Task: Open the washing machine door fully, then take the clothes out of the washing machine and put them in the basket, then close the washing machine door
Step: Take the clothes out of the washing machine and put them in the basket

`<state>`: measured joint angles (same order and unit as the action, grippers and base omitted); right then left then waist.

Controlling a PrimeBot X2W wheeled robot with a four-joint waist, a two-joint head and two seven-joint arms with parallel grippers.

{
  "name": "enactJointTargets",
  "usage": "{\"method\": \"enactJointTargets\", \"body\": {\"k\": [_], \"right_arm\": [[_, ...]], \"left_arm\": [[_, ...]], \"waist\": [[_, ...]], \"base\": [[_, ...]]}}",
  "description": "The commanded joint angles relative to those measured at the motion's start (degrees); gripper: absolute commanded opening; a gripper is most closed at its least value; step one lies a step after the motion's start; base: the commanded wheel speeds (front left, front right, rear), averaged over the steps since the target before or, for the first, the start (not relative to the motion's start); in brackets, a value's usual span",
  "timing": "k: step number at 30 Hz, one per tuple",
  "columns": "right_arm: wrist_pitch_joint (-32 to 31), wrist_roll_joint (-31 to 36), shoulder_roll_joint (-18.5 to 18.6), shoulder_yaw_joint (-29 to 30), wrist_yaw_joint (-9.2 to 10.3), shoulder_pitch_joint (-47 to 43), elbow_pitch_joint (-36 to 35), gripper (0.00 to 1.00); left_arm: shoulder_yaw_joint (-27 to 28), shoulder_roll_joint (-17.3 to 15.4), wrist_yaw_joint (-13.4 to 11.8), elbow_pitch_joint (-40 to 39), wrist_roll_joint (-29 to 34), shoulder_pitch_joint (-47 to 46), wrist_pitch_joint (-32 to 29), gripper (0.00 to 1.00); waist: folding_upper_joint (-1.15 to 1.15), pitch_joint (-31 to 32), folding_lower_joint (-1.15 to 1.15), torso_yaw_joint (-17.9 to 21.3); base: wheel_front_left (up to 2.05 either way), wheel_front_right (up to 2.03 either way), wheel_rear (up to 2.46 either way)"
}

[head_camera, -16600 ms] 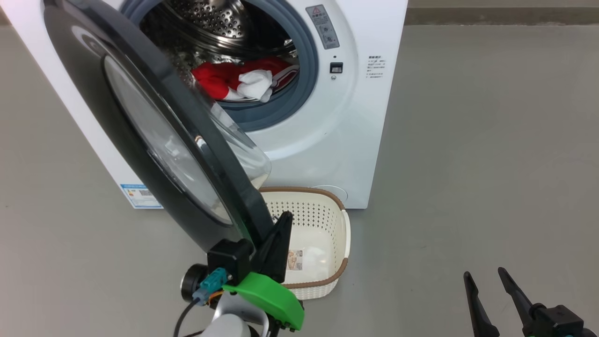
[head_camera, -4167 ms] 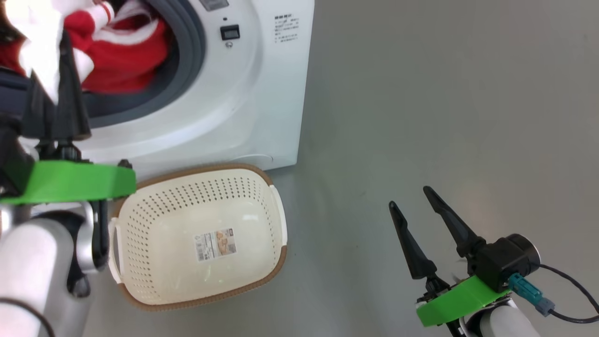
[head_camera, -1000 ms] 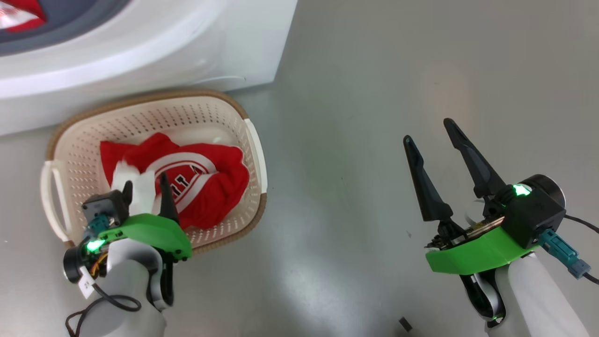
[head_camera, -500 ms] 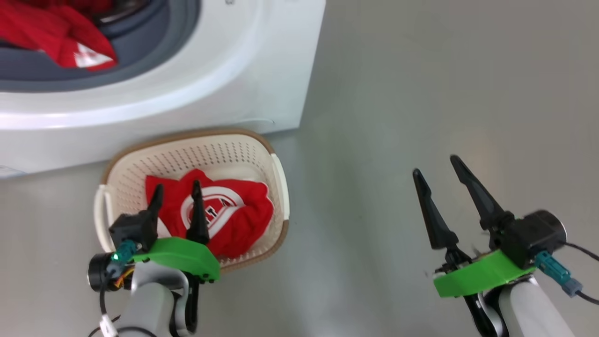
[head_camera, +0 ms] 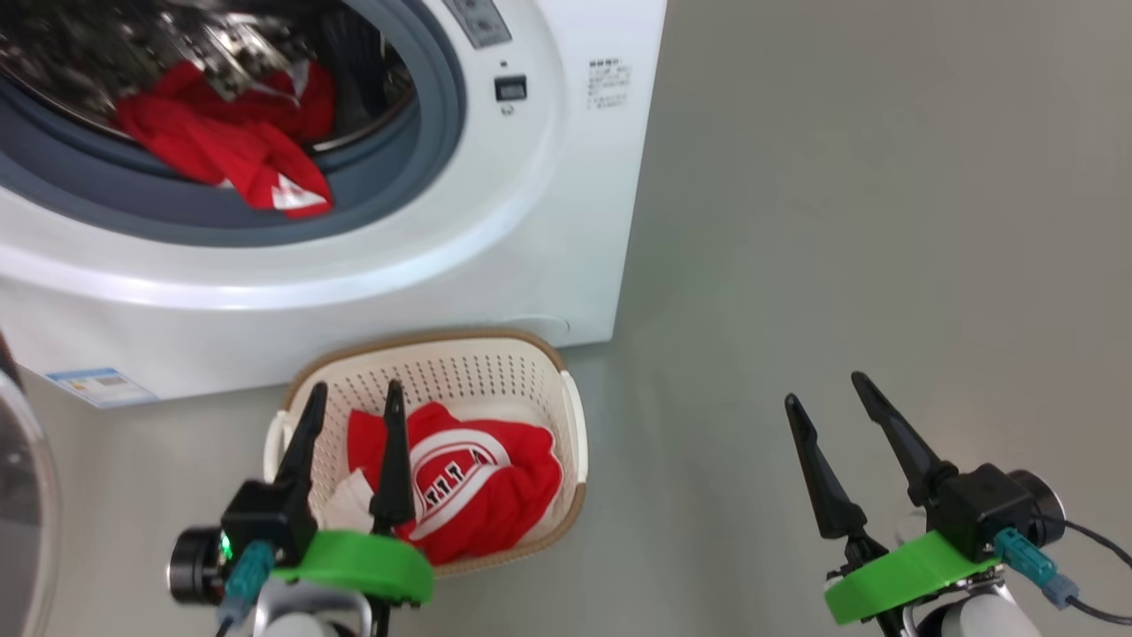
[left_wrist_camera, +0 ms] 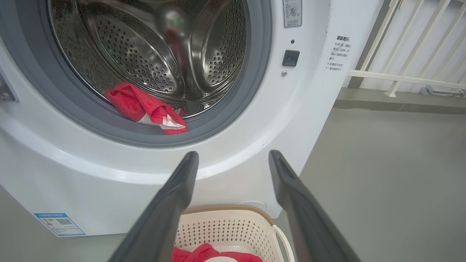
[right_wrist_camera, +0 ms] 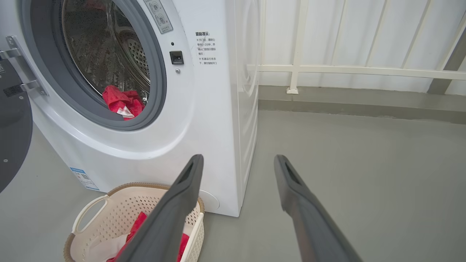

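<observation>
Lifted from the logo-printed clothes (head_camera: 500,487), left pincer (head_camera: 355,387) gapes above the basket (head_camera: 495,370).

Left gripper (head_camera: 355,386), dark fingers spread wide and empty, right gripper (head_camera: 824,387) well apart, jaws equally parted, both pointing forward

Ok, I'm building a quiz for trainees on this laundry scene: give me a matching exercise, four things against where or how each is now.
Things:
1. left gripper
2. right gripper
3. logo garment
4. other red garment

Places or states:
A. lying in the drum
B. open, over bare floor
C. lying in the basket
D. open, at the basket

Pairs: 1-D, 2-B, 3-C, 4-A
</observation>
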<state>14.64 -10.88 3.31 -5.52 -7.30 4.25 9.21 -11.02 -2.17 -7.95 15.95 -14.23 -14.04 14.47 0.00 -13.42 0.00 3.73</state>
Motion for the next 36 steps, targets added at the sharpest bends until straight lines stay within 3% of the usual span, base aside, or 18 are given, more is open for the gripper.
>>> {"method": "enactJointTargets", "body": {"k": [1, 20, 36], "right_arm": [[0.36, 0.14, 0.1, -1.04, -0.19, -0.47, -1.16, 1.0], [0.36, 1.39, -0.39, 0.61, -0.19, -6.85, -0.43, 1.0], [0.36, 0.39, -0.43, 0.24, -0.19, -8.41, -0.38, 1.0]], "left_arm": [[2.09, -1.06, 0.29, -2.33, 0.76, 1.42, 0.52, 1.0], [2.39, -4.03, -1.16, -12.53, 1.1, 16.57, -1.78, 1.0], [2.59, -4.79, -1.69, -14.54, -0.37, 20.71, -2.69, 1.0]], "waist": [[0.0, 3.31, 0.0, -1.32], [0.0, 12.69, 0.0, -2.44], [0.0, 14.22, 0.0, -1.31]], "base": [[0.0, 0.0, 0.0], [0.0, 0.0, 0.0], [0.0, 0.0, 0.0]]}}
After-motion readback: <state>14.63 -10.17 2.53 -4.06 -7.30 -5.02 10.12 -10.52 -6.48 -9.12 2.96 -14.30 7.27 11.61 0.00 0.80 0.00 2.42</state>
